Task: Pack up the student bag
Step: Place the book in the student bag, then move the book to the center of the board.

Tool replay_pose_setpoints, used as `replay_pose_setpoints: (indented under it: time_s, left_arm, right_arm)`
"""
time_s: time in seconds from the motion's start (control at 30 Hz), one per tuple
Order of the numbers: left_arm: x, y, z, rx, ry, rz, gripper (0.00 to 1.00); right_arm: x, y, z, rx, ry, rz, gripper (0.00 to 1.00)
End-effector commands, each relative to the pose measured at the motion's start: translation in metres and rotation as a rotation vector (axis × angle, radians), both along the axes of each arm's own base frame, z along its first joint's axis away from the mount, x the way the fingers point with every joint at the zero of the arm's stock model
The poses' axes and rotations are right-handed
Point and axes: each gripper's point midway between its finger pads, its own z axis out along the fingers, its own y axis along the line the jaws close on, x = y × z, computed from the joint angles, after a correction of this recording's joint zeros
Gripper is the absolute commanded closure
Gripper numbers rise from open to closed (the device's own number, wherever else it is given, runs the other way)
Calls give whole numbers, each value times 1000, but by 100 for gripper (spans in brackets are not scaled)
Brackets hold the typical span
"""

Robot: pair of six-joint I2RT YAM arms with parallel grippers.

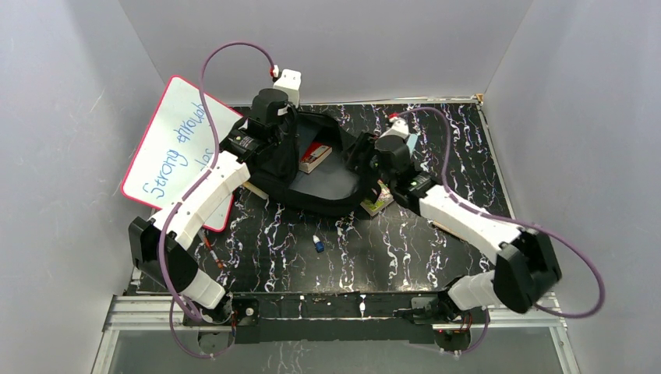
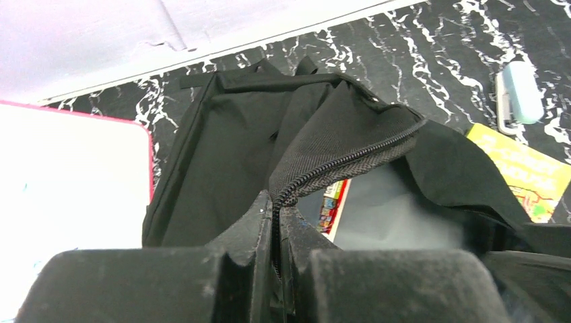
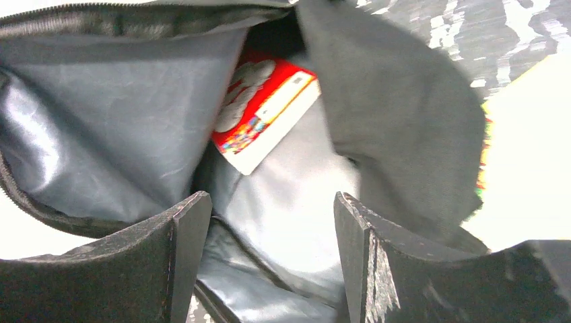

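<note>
Three pale grey walls (image 1: 343, 47) box in a black table (image 1: 405, 257) veined with white. Toward its far middle lies the open black bag (image 1: 312, 204), a red book (image 3: 266, 114) inside. The left gripper (image 2: 275, 215) is clamped on the bag's zipper edge. The right gripper (image 3: 269, 215) hangs spread wide over the opening. A whiteboard (image 1: 167, 148) leans at the left wall.

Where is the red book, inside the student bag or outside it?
Inside: the red book lies on the grey lining within the open student bag.
</note>
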Motion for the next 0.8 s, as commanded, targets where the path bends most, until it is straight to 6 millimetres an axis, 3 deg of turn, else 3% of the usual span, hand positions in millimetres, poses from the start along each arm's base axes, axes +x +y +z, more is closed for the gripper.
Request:
replay_pose_setpoints:
  time_s: [0.0, 0.13, 0.23, 0.43, 0.6, 0.77]
  left_arm:
    - [-9, 29, 20, 16, -56, 103, 100]
    - [-17, 49, 18, 35, -55, 190, 100]
    - [-23, 63, 24, 49, -69, 249, 100]
    - [-27, 82, 41, 74, -107, 330, 100]
    - [-25, 87, 41, 99, -108, 363, 100]
    - [-22, 87, 41, 111, -106, 369, 100]
  right_arm:
    - [-12, -75, -11, -260, 22, -159, 25]
    - [-6, -109, -17, -312, 64, -171, 31]
    - [13, -116, -25, -308, 104, -107, 37]
    - [62, -82, -36, -334, 102, 65, 43]
    - [100, -71, -69, -342, 159, 82, 51]
    - [121, -65, -110, -366, 240, 93, 56]
